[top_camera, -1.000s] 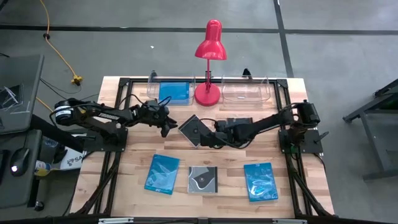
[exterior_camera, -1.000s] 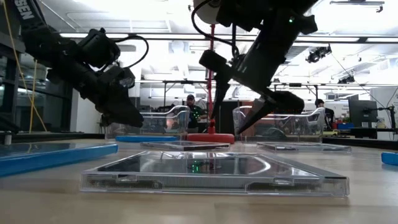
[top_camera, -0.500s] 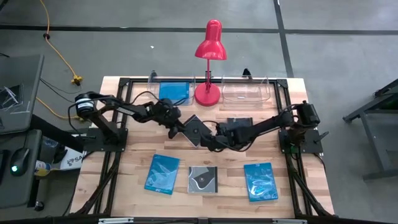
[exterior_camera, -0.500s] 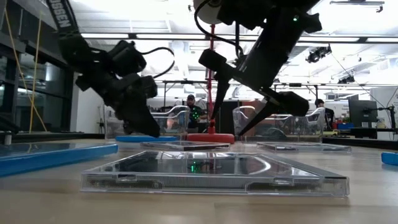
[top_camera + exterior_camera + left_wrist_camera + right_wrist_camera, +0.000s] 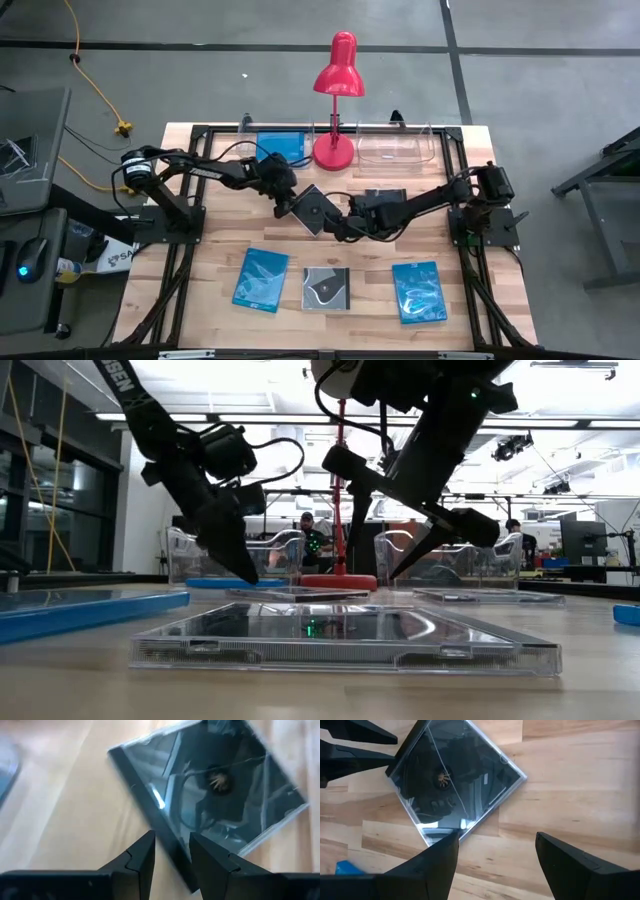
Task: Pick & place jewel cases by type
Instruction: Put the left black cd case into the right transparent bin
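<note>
A dark jewel case [image 5: 316, 208] lies flat on the wooden table, turned like a diamond. My left gripper [image 5: 291, 207] slants down at its left edge [image 5: 150, 815], fingers a narrow gap apart with that edge showing between them. My right gripper [image 5: 338, 222] hangs open wide above the case's near right corner [image 5: 440, 832], clear of it in the low view. Another dark case [image 5: 385, 197] lies just right of it. Near the front edge lie a blue case [image 5: 260, 278], a black case with a white swirl [image 5: 327, 288] and another blue case [image 5: 418, 292]. My left gripper's fingertips [image 5: 250, 578] come down slanting from the table's left to the dark case's left edge [image 5: 235, 593]. Whether they touch it I cannot tell. The case lies flat on the table.
A red desk lamp [image 5: 335, 150] stands at the back centre between two clear trays. The left tray [image 5: 250, 140] holds a blue case [image 5: 280, 148]; the right tray [image 5: 395, 148] stands beside the lamp. Black frame rails run along the table's sides.
My left gripper has moved toward the table's right to the dark case's left edge, tipping its fingers lower and rolling at the wrist. Its finger gap looks unchanged. The case has stayed where it was.
</note>
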### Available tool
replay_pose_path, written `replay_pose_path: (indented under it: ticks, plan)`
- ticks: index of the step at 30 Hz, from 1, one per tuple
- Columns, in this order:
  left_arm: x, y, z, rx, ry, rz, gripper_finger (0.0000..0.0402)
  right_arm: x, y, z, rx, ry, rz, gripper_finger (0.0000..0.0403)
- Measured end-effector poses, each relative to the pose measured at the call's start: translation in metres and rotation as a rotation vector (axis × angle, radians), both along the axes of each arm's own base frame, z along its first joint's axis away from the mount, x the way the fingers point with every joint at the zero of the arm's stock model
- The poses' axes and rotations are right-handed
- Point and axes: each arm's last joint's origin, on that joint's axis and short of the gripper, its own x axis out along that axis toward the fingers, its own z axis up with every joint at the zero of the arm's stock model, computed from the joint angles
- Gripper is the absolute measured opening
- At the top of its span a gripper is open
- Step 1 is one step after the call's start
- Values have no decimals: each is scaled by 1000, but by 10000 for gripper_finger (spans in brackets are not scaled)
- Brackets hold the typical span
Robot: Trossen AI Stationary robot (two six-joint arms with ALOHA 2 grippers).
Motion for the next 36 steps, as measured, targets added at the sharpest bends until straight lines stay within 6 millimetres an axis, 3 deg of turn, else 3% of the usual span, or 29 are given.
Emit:
replay_pose_path:
  ticks: [9,18,28,36]
  plan:
    - [-5,0,-2,4,78,65,120,1,-7,0,-19,9,-1,252]
    - [-3,-4,-8,-145,61,19,120,1,-11,0,-23,14,4,252]
    - [0,-4,-22,-223,91,10,120,11,-8,-29,44,47,45,252]
    - [1,-6,-23,-253,89,12,120,14,-8,-32,33,32,39,252]
